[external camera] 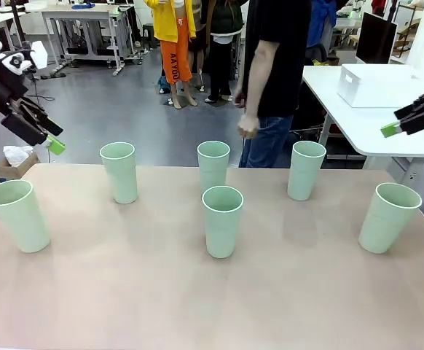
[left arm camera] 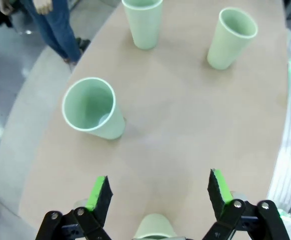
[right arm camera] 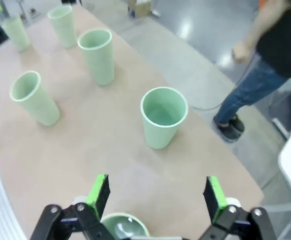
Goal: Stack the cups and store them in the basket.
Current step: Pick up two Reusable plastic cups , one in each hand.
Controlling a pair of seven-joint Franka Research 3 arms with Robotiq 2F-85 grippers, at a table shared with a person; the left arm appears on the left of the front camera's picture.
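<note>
Tan tabletop [external camera: 124,299] carries six tall tapered pale mint-green plastic cups, all upright, long axes vertical, mouths up. Landmark is the front-centre cup [external camera: 222,221]. Back-centre cup [external camera: 213,162] is just behind it, back-left cup [external camera: 119,172] and back-right cup [external camera: 305,170] sit diagonally behind, and far-left cup [external camera: 17,215] and far-right cup [external camera: 389,217] are well apart. Left gripper [left arm camera: 158,187] hangs far left, fingers spread wide, with the far-left cup below it. Right gripper [right arm camera: 155,192] hangs far right, fingers wide apart, over the far-right cup. Large white rectangular plastic basket [external camera: 378,85] sits well behind-right on a white side table [external camera: 416,138].
</note>
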